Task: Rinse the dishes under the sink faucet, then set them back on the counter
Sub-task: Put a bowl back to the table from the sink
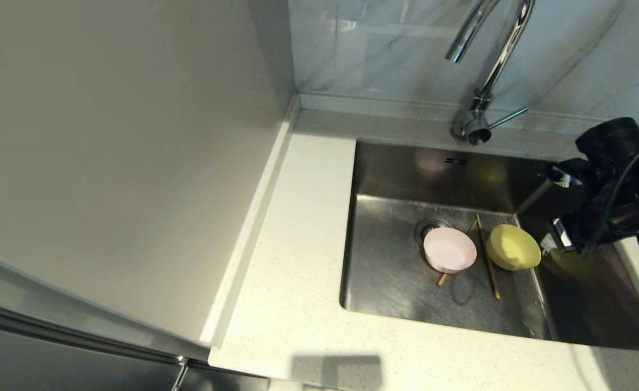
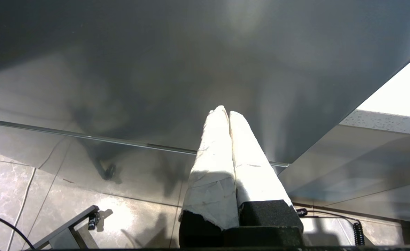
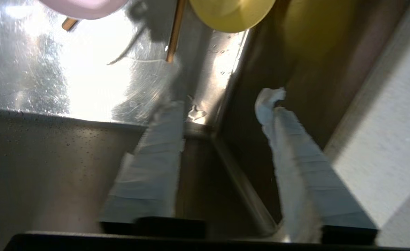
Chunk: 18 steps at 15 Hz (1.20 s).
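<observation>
While the right arm leans over the sink, this is how things sit.

Sink (image 1: 384,271): a deep steel box set into the counter (image 1: 297,304), at about 4 o'clock from the middle of the head view.
Drain (image 1: 426,227): a round strainer on the sink floor, partly hidden by the pink bowl.
Pink bowl (image 1: 449,250): on the sink floor, open side up, touching the drain at its 10 o'clock edge.
Yellow bowl (image 1: 513,247): at 3 o'clock from the pink bowl, near it, open side up by the right wall of the sink.
Chopsticks (image 1: 487,260): two brown sticks on the sink floor. One lies between the bowls. The other goes under the pink bowl and pokes out at its 7 o'clock side.
Faucet (image 1: 487,70): tall and shiny, at 12 o'clock from the bowls, with a thin lever (image 1: 509,117) at its base.
Right gripper (image 3: 222,101): over the right side of the sink, at 3 o'clock from the yellow bowl. Its two white-wrapped fingers (image 3: 156,153) stand apart with nothing between them.
Left gripper (image 2: 225,113): parked low, away from the sink, by a dark cupboard front (image 2: 156,69). Its fingers are pressed together and hold nothing.
</observation>
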Tool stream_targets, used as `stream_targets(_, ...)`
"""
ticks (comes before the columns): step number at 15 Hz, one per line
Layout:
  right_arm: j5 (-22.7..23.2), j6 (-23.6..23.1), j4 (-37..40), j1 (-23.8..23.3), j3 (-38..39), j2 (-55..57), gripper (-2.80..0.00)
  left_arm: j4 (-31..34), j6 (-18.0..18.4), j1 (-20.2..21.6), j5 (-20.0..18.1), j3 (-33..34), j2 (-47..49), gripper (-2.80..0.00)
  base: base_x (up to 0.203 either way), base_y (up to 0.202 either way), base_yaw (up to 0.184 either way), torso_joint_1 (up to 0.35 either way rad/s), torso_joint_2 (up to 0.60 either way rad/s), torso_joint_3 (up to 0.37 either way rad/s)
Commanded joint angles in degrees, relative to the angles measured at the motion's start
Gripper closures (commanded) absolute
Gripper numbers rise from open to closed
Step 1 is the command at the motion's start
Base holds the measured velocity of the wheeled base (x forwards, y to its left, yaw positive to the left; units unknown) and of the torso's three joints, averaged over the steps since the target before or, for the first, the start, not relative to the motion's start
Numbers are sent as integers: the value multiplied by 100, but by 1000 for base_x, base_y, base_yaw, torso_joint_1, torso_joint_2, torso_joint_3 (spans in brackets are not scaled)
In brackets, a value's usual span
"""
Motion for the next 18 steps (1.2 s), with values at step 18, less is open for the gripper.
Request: stream_targets(18, 1546, -3542, -1274, -1173, -781, 2096, -280, -2, -3, 2, 7, 0, -18, 0, 0, 0, 0, 0, 0, 0)
